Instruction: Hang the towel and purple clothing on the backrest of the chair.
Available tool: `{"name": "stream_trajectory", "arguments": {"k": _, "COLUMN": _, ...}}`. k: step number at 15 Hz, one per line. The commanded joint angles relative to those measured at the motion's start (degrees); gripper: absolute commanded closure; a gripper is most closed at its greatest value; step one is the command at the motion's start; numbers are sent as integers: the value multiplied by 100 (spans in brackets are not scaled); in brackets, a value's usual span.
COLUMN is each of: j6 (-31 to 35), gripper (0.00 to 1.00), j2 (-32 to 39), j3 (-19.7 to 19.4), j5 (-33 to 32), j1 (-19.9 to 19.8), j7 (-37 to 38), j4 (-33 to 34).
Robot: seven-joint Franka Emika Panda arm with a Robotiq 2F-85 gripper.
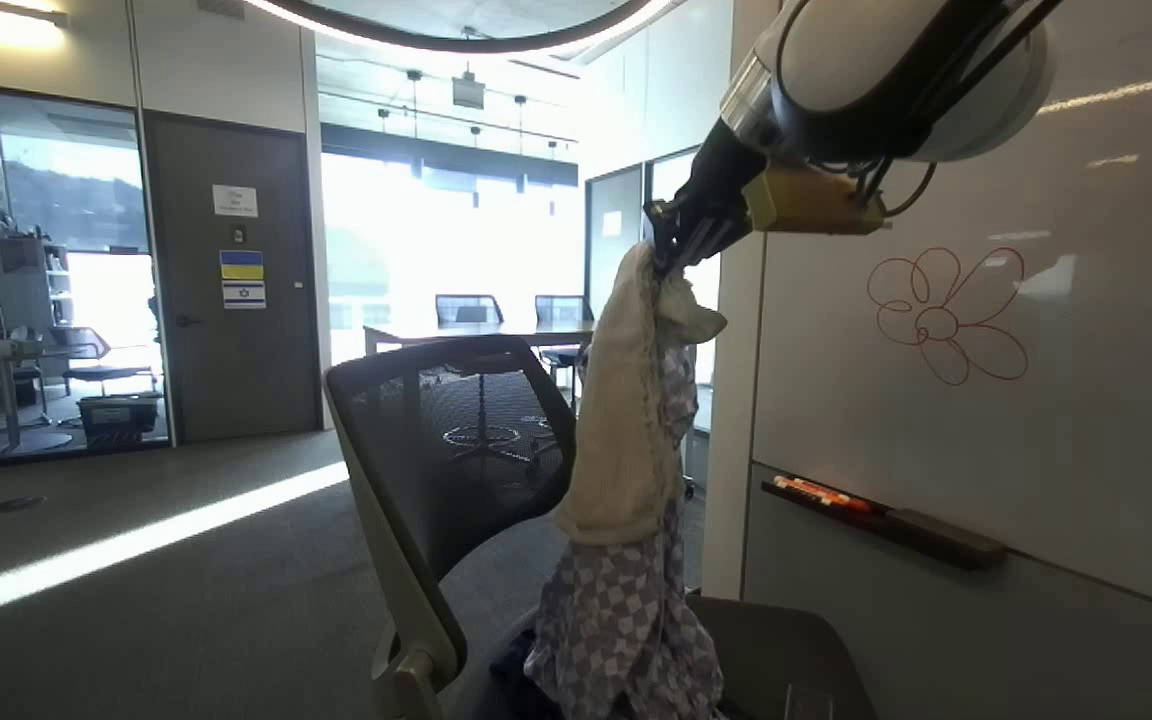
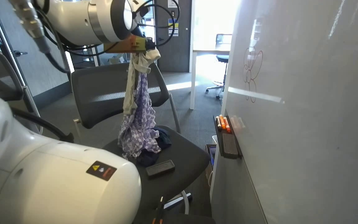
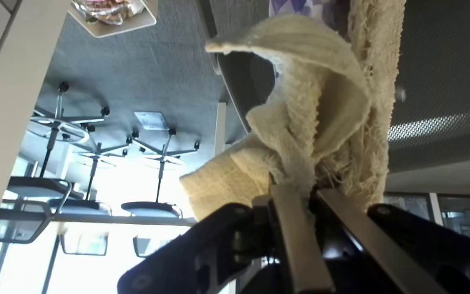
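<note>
Towel (image 1: 616,430) and purple clothing (image 2: 138,137) are hanging together just below the end effector (image 3: 306,192), whose fingers (image 3: 300,241) are clamping the towel's bunched top; whether they are also gripping the clothing, I cannot tell. Both are dangling close to the backrest (image 2: 99,90) of the chair (image 2: 185,155), on the side of its seat (image 1: 781,640). The towel is showing cream and fringed, with one fold curling outward near the fingers, while the clothing, checked in purple and white, is falling in creases from beneath it toward the seat. Dark cloth (image 2: 164,138) is lying there by the clothing's lower end, and a dark oblong block (image 2: 160,168) is resting nearby. Beside the chair, a whiteboard (image 1: 936,440) is bearing a red flower drawing (image 1: 938,322), and markers (image 2: 222,122) are lying on its tray (image 2: 219,141). Farther back, sunlight (image 1: 186,538) is streaking the floor (image 1: 266,610) before a grey door (image 1: 236,390).
</note>
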Motion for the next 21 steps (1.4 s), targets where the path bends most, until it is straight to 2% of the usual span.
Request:
{"name": "stream_trajectory", "arguments": {"k": 1, "j6": -187, "gripper": 93, "j2": -339, "j3": 505, "j5": -482, "j1": -411, "j7": 481, "j4": 497}}
{"name": "stream_trajectory", "arguments": {"k": 8, "j6": -588, "gripper": 91, "j2": 90, "j3": 1910, "j5": -1608, "j1": -982, "j7": 1015, "j4": 1913}}
{"name": "stream_trajectory", "arguments": {"k": 14, "j6": -1573, "gripper": 91, "j2": 862, "j3": 3695, "j5": -2921, "j1": -1503, "j7": 1674, "j4": 3399}}
{"name": "stream_trajectory", "arguments": {"k": 16, "j6": -1938, "gripper": 91, "j2": 1286, "j3": 4498, "j5": -3293, "j1": -1882, "j7": 1706, "j4": 3758}}
{"name": "stream_trajectory", "arguments": {"k": 17, "j6": -2128, "gripper": 91, "j2": 1467, "j3": 4774, "j5": -3444, "j1": -2013, "j7": 1745, "j4": 3823}}
{"name": "stream_trajectory", "arguments": {"k": 18, "j6": -1772, "gripper": 92, "j2": 1463, "j3": 4621, "j5": -3549, "j1": -2133, "j7": 1688, "j4": 3395}}
{"name": "stream_trajectory", "arguments": {"k": 19, "j6": -1809, "gripper": 93, "j2": 1565, "j3": 4707, "j5": -3638, "j1": -2244, "j7": 1678, "j4": 3382}}
{"name": "stream_trajectory", "arguments": {"k": 21, "j6": -1711, "gripper": 93, "j2": 1546, "j3": 4613, "j5": -3772, "j1": -2404, "j7": 1654, "j4": 3248}}
